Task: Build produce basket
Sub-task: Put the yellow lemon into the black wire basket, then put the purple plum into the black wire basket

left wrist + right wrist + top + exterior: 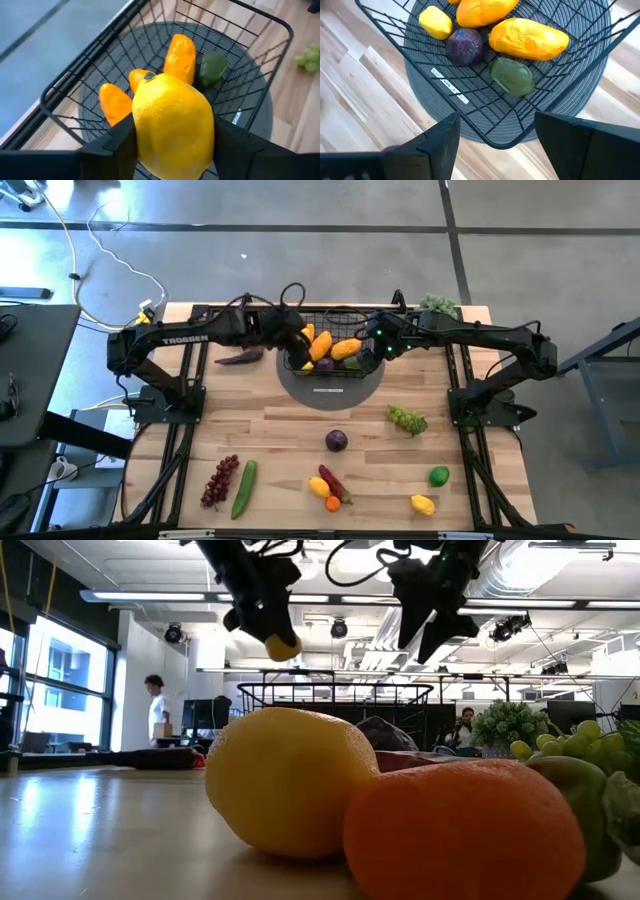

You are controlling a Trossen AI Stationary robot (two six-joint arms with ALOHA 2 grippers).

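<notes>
High view: the wooden tabletop (300,430) carries the black wire basket (352,314) on a round grey mat (330,392) at its far middle, and both arms are reached in over it from either side. Loose produce is spread across the near half of the tabletop: grapes, a plum, a cucumber, a lime and a lemon among them. The left end effector (172,137) is closed on a yellow lemon (172,122), which is held above the basket's left part. From the left wrist view, the basket's open floor lies directly beneath the lemon, with orange pieces (180,56) and a green one already inside, so a straight downward release is judged sufficient. The right end effector (495,132) is held open and empty above the basket's right near edge.
</notes>
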